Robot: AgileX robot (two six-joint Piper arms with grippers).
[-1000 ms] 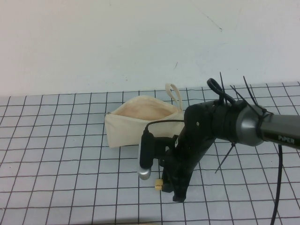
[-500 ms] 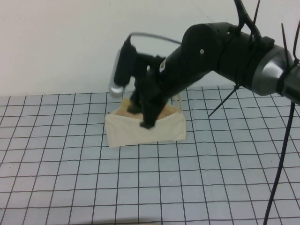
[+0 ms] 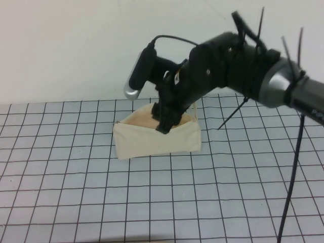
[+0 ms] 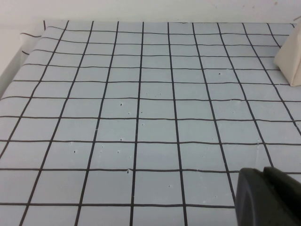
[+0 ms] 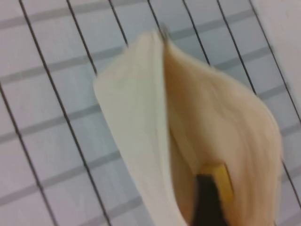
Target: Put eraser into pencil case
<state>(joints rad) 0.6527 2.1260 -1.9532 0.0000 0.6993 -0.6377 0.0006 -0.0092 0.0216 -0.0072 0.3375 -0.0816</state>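
My right gripper [image 3: 164,124] hangs over the open mouth of the pencil case [image 3: 154,140], with its tips still above the rim. In the right wrist view I see the eraser [image 5: 220,181] next to one dark finger [image 5: 207,200], and I judge that I have let it go, inside the peach lining (only one finger shows there, so I cannot say how wide the jaws stand).

The drop is done; the step in hand is to withdraw. To do it well, I think I should go up and away, as the eraser is already in the case, and keep away from both walls, because the soft cloth can catch on my fingers and the case can tip.

Compared with one second ago, my right arm has moved much: then it was low at the mat [image 3: 76,202] in front of the case, with the eraser at its tips; half a second ago it was already above the case, and now it is slightly further right and still above the mouth. The case has not shifted.

My left gripper [image 4: 268,197] is parked over bare mat, well apart from the case; it is shut and empty.
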